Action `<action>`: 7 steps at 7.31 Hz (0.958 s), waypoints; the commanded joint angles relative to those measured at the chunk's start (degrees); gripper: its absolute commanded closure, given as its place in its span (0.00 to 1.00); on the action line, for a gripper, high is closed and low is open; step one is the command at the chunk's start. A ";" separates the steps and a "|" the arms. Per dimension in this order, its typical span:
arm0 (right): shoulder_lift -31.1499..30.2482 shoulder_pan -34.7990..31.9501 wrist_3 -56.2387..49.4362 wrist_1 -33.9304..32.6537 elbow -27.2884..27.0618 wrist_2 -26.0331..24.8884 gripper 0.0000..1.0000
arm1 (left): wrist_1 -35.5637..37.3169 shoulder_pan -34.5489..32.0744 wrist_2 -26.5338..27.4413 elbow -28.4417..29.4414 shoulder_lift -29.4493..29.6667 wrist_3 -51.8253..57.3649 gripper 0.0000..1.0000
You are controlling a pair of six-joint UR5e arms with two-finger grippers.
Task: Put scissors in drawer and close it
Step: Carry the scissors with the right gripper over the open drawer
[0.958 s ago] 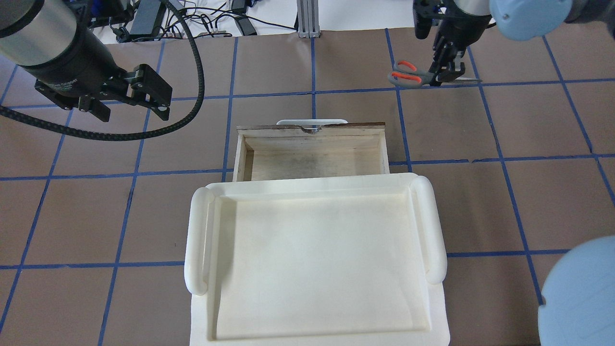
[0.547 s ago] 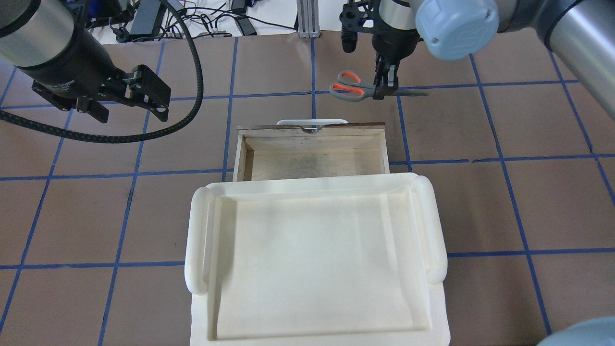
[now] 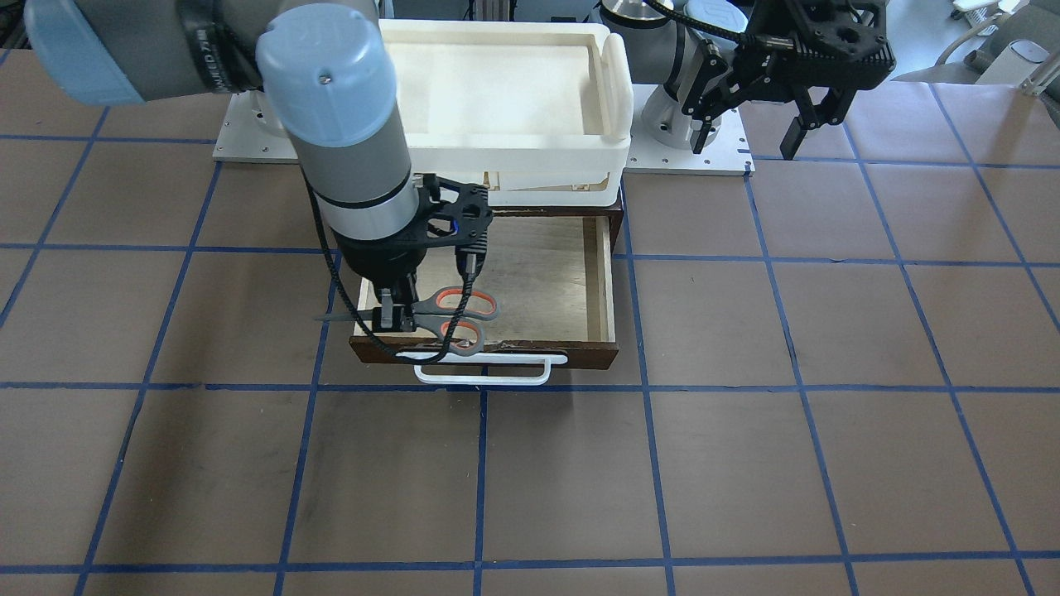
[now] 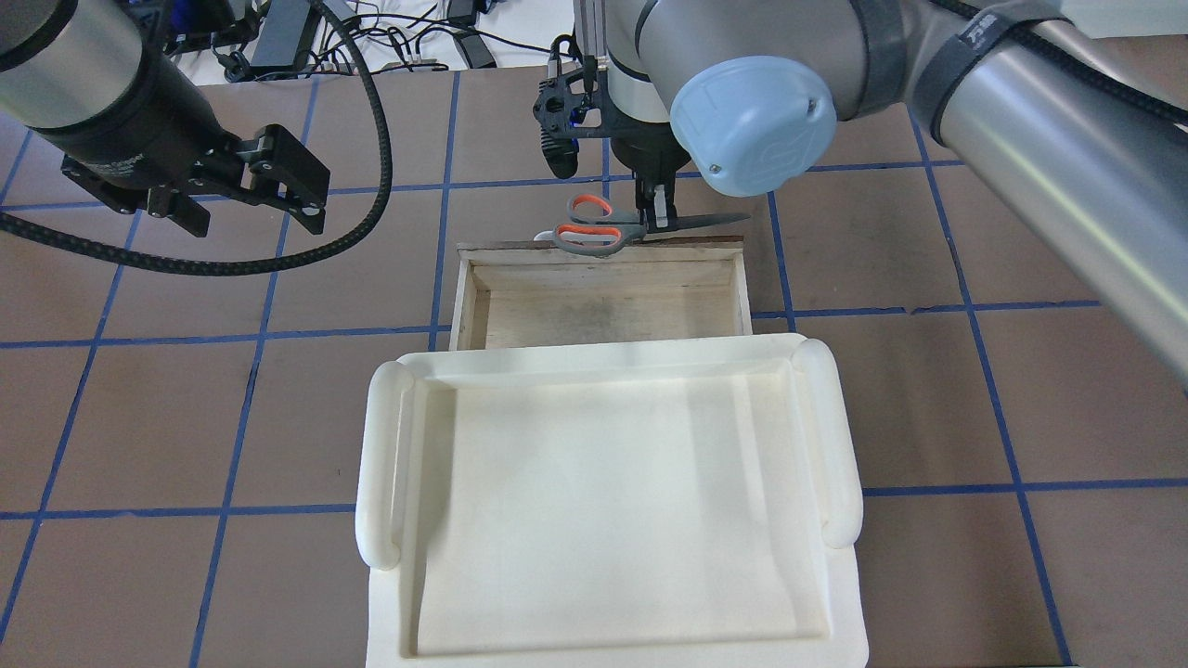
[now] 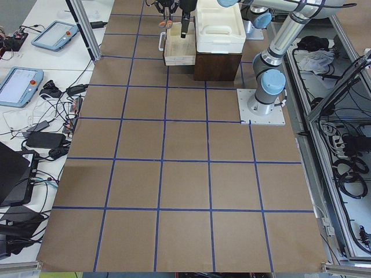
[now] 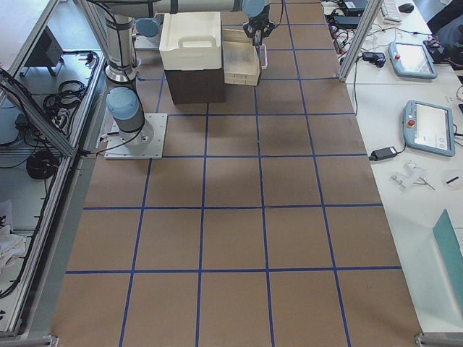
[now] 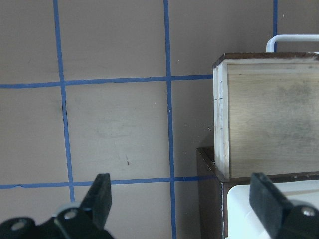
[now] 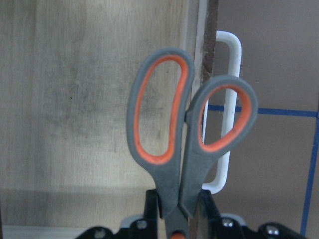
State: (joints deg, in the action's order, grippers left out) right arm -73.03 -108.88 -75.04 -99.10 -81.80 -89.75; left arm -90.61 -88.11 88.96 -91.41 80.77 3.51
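Note:
The drawer (image 4: 484, 315) is pulled open, with a pale plywood inside, a dark brown front and a white bar handle (image 3: 484, 378). It also shows in the left wrist view (image 7: 269, 124). My right gripper (image 4: 655, 218) is shut on the scissors (image 4: 594, 232) near the pivot. It holds them level above the drawer's front edge, the grey and orange loops partly over the inside (image 8: 159, 119) and the blades pointing sideways past the drawer's corner (image 3: 451, 319). My left gripper (image 4: 260, 218) is open and empty, off to the drawer's left above the table.
A white plastic tray (image 4: 835, 436) sits on the dark cabinet right behind the open drawer. The brown table has blue tape grid lines. Cables and tablets lie past the table's far edge (image 4: 418, 37).
My right arm has carried the scissors leftward from the far right of the table to above the drawer's front edge. The left arm has not moved.

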 commanded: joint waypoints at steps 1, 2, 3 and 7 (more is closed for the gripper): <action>0.60 -1.15 -0.54 -0.39 -1.61 0.19 1.00 | 0.00 0.04 0.07 0.00 -0.26 0.00 0.00; 0.69 -1.77 -0.54 -0.40 -1.70 0.27 1.00 | 0.00 0.04 0.07 0.00 -0.27 0.00 0.00; 0.69 -2.03 -0.46 -0.31 -1.79 0.54 1.00 | -0.78 -0.04 0.07 -0.09 -0.79 0.00 0.00; 1.66 -5.02 -0.11 -3.37 -5.12 0.45 1.00 | -1.05 0.13 0.07 -0.09 0.00 0.09 0.00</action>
State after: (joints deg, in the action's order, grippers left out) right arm -71.65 -113.08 -75.30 -100.78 -85.58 -89.26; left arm -91.63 -88.05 89.00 -91.49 80.38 3.53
